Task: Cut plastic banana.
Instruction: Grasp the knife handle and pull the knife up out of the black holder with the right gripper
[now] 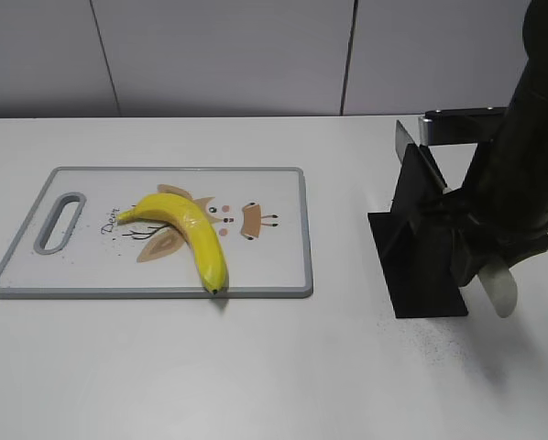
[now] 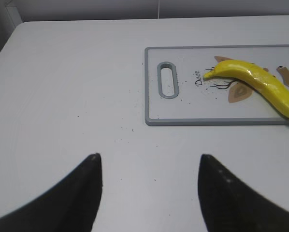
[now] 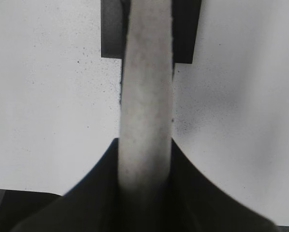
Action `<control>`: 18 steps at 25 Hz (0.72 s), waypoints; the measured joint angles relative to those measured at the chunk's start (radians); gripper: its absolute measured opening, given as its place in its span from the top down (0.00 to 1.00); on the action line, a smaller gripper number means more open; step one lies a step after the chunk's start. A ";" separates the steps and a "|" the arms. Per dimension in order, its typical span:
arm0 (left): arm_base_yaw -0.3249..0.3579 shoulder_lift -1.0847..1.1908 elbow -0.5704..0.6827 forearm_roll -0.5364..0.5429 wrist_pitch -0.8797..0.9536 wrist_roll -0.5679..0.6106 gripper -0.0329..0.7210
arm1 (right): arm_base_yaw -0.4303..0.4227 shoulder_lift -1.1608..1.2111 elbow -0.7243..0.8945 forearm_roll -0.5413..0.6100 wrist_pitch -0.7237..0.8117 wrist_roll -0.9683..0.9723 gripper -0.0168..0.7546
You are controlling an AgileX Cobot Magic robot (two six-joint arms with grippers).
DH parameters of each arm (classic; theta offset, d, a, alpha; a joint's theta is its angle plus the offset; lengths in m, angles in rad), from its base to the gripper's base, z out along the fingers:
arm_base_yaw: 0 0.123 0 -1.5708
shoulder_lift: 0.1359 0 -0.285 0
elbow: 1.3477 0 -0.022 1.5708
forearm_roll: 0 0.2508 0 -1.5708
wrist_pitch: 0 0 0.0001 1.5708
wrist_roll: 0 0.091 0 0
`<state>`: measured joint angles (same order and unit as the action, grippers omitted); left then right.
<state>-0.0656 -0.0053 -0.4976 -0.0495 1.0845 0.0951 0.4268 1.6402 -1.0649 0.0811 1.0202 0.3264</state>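
1. The banana [image 1: 187,231] lies whole on the board [image 1: 283,275], curved, with its stem end toward the board's handle slot [image 1: 60,222] and its tip at the near edge. No cut or gap shows in it from either the exterior or the left wrist view, so I judge the cutting itself not yet begun.

2. The right gripper [image 3: 145,188] is closed on the pale handle [image 3: 147,96] of the knife [image 1: 498,286]; in the right wrist view the two dark fingers press against both sides of it. In the exterior view the handle's rounded end pokes out below the arm.

3. The knife sits at the black stand [image 1: 419,266], well to the right of the board. Whether the blade is free of the stand or seated in it I cannot tell: the arm covers that part.

4. The left gripper [image 2: 149,169] hangs above bare table [image 2: 62,96] with its fingers spread wide and nothing between them. The board is ahead of it and to its right, apart from it.

5. Done, by my reading: the knife is gripped. Left: clear it from the stand, carry it across to the board, line the blade over the banana and press down through it. The left arm may need to steady the banana or board, though nothing here shows that.

6. Overall the task looks to be in its early part.
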 joint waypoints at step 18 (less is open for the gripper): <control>0.000 0.000 0.000 0.000 0.000 0.000 0.17 | 0.000 -0.064 -0.097 -0.058 0.102 0.040 0.77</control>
<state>-0.0656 -0.0053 -0.4976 -0.0495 1.0845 0.0951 0.4268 1.5757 -1.1620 0.0228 1.1224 0.3666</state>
